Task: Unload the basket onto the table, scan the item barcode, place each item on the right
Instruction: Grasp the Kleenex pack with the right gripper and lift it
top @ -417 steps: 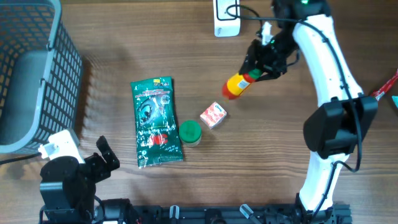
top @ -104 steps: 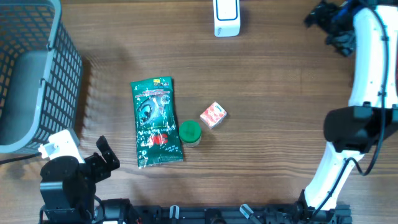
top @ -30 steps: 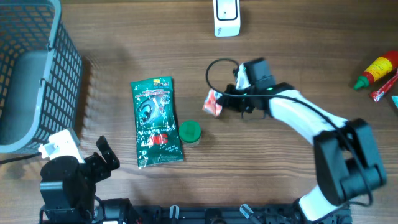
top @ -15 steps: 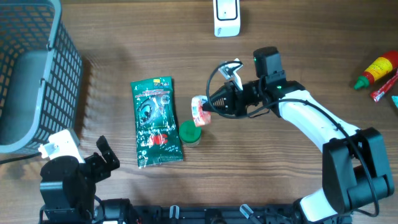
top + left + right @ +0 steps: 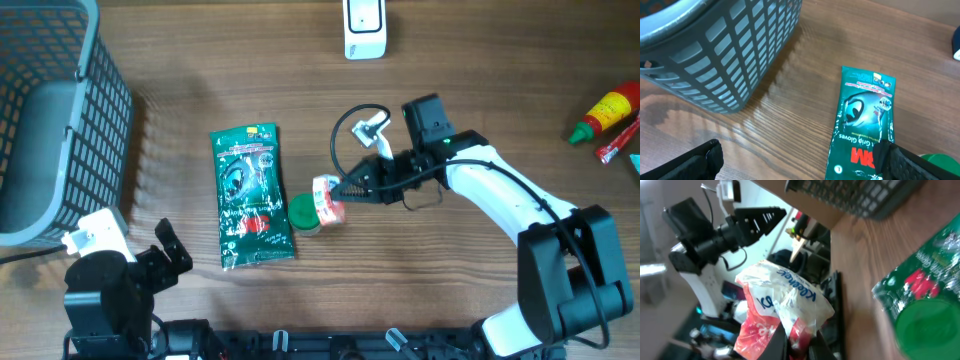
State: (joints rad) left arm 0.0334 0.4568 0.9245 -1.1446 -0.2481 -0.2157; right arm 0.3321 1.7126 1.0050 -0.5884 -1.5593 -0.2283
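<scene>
The item is a small red-and-white tissue packet (image 5: 327, 198), pinched at one end by my shut right gripper (image 5: 346, 189) and held off the table just right of a green lid (image 5: 305, 213). In the right wrist view the packet (image 5: 780, 305) sticks up from between the fingers, crumpled at the grip; no barcode shows on it. The white scanner (image 5: 363, 25) stands at the table's far edge, well beyond the packet. My left gripper (image 5: 163, 262) rests at the near left. Its fingers (image 5: 700, 161) are wide open over bare wood.
A green glove pack (image 5: 253, 197) lies flat left of the lid. A grey mesh basket (image 5: 60, 120) fills the far left. A red-and-yellow sauce bottle (image 5: 605, 108) lies at the right edge. The right arm's cable loops above the gripper.
My right gripper has carried the tissue packet left and toward the near side, from beside its old spot to right next to the green lid, turning it on the way. The left arm has not moved.
</scene>
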